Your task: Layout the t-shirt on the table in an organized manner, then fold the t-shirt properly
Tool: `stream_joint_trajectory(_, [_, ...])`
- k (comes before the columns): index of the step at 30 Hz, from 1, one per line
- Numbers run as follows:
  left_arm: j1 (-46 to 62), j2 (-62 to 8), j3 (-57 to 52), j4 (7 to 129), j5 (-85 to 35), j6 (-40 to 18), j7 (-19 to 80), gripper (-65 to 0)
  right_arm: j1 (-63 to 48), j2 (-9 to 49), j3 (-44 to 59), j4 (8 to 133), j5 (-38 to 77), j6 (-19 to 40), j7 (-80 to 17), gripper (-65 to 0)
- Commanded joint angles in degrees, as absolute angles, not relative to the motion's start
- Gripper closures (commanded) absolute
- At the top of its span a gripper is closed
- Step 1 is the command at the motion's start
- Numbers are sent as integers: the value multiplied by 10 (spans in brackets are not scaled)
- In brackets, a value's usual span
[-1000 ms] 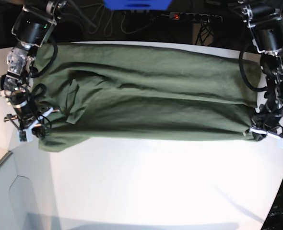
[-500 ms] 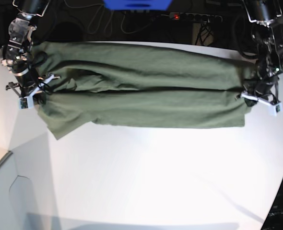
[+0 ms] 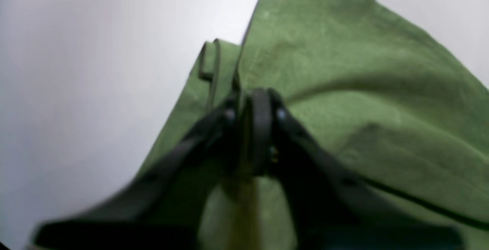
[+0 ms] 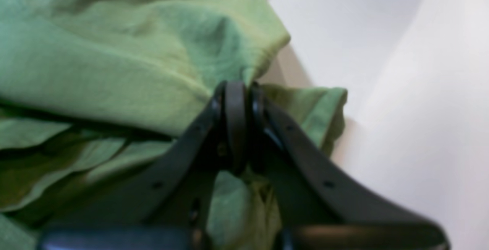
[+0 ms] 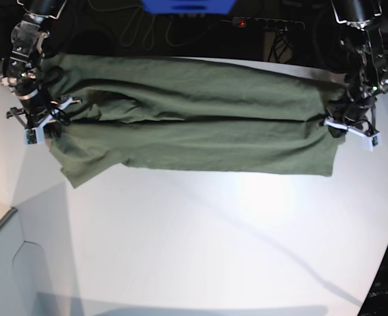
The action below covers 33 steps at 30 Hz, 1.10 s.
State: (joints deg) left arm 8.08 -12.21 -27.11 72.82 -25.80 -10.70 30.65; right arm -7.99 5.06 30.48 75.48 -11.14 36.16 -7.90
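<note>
Olive t-shirt [image 5: 194,125] stretched – arms spread, jaws pinching

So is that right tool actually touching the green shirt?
Touching. The right wrist view shows the right tool pinched shut on a fold of the t-shirt, with cloth bunched between its tips.

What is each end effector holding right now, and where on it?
Both pinch the t-shirt: left end effector at its hem-side edge, right end effector at the bunched sleeve end.
</note>
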Motion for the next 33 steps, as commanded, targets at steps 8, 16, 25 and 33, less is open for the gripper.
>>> stream_joint_trajectory(8, [76,-131,-276,750,-262,-110,298,-301,-76,60,315,776,-102,364,-67,-291])
stream_joint_trajectory(16, [80,-132,-276,848,-261,-110,298,-443,-43,30,379,821,-103,364,-67,-373])
stream_joint_trajectory(25, [-58,-151,-270,681,-256,-109,295,-443,-14,29,364,815,-104,364,-95,-372])
stream_joint_trajectory(33, [-152,-182,-206,513,-256,-108,290,-443,-10,32,349,815,-104,364,-118,-372])
